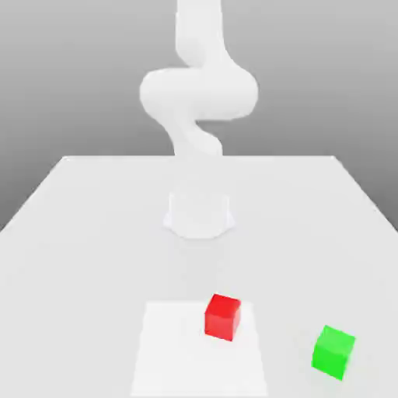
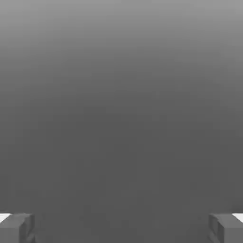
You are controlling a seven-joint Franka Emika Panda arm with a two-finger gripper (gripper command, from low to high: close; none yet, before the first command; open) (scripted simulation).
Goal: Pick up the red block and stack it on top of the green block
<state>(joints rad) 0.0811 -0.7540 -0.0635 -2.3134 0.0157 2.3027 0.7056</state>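
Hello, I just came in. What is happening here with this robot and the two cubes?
Nothing is being handled yet. The red block sits on the white table, and the green block sits apart from it, toward the exterior view's right. The white arm stands behind them. Its pincer is open and holds nothing, so the pick-up and stacking are not yet begun.

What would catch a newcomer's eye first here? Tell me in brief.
The red block, bright on the pale table, near the front edge at the centre of the exterior view. Next the green block, apart from it toward that view's right. Behind them the white arm rises at mid-table; the hand view shows the gripper open.
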